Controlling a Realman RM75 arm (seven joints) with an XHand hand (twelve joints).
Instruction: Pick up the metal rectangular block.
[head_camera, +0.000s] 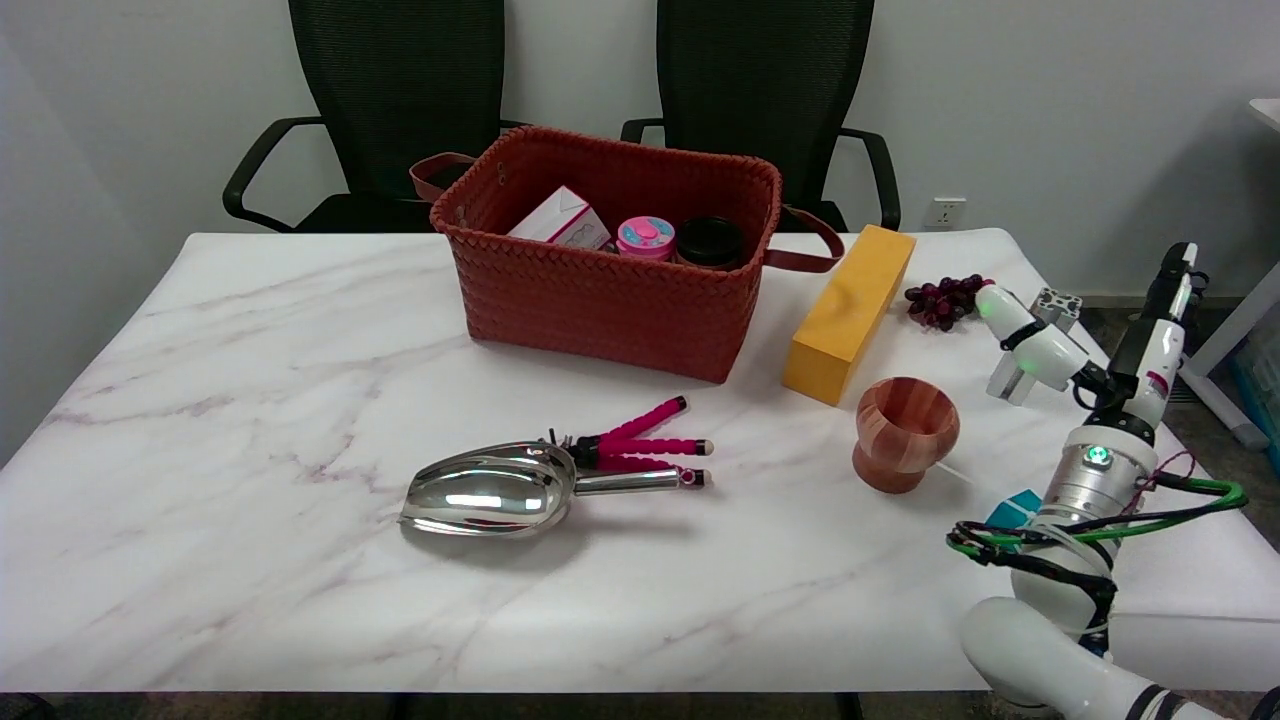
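The right hand (1040, 345) hangs above the right end of the marble table (250, 400), its white fingers (1000, 308) stretched out and apart, one pointing toward the far left and the other toward the far right, with nothing in their grasp. The metal rectangular block (1058, 303), a short silver piece with a slotted end, stands upright just behind the hand near the table's far right edge, and the fingers hide most of it; whether they touch it cannot be told. Just past the fingertips sits a bunch of dark grapes (942, 298). Further left of the hand a yellow block (848, 312) lies at a slant, and nearer to the camera than the hand, to its left, a wooden cup (903, 432) stands upright. Well away to the left, a red woven basket (600, 290) holds a pink-and-white box (560, 222), a pink-lidded jar (645, 237) and a black-lidded jar (710, 241). In front of the basket lie a shiny metal scoop (495, 490) and a small tripod with 3 pink legs (640, 445), just beside each other. 2 black chairs (400, 100) stand behind the table.
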